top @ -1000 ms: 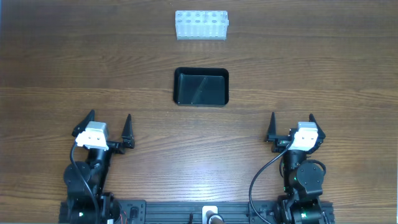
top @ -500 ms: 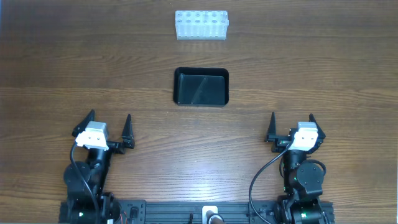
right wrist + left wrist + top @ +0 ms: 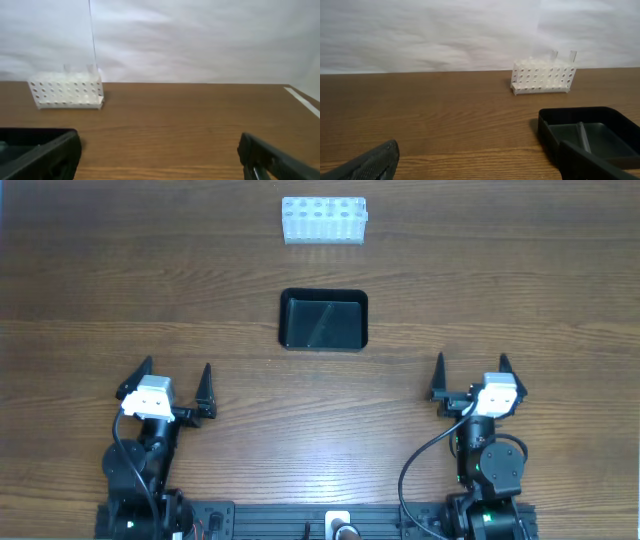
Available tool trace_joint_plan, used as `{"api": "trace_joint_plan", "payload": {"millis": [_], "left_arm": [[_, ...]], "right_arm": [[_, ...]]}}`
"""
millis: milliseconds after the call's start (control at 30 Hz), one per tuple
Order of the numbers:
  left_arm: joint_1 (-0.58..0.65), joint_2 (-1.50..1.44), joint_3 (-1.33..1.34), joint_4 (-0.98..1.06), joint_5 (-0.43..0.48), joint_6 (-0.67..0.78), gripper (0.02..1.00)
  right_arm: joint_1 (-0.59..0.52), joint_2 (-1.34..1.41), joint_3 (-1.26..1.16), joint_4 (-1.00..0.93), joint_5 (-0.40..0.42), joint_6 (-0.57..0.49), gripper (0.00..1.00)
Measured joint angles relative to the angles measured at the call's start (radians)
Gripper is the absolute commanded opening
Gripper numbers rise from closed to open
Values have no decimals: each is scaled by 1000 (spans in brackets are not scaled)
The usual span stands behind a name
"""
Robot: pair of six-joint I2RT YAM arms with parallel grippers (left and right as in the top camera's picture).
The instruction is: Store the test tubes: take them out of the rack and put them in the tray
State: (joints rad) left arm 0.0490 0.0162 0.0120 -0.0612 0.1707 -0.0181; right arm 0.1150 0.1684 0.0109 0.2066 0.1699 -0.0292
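Both left fingers [image 3: 206,385] and right fingers [image 3: 438,380] spread empty, well short of tray [image 3: 282,320] and rack [image 3: 323,222].

Here's the dark brown wood-grain table top [image 3: 520,270], stretching across the whole scene, its grain running side to side in long bands with faint seams between them. Behind its far edge, both wrist views show a plain white, softly mottled backdrop wall [image 3: 420,35], and the right wrist view picks out a thin dark vertical line [image 3: 92,30] on it. There's also a narrow white strip [image 3: 304,101], lying flat on the wood close to that far edge.
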Motion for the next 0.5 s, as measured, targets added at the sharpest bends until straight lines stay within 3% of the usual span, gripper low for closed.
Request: {"api": "trace_joint_plan", "payload": {"millis": [200,500], "left_arm": [[0,-1,0,0,3,0,1000],[0,-1,0,0,6,0,1000]], "right_arm": [[4,299,33,155,-42,3,993],[95,831,386,170,-113,13,991]]}}
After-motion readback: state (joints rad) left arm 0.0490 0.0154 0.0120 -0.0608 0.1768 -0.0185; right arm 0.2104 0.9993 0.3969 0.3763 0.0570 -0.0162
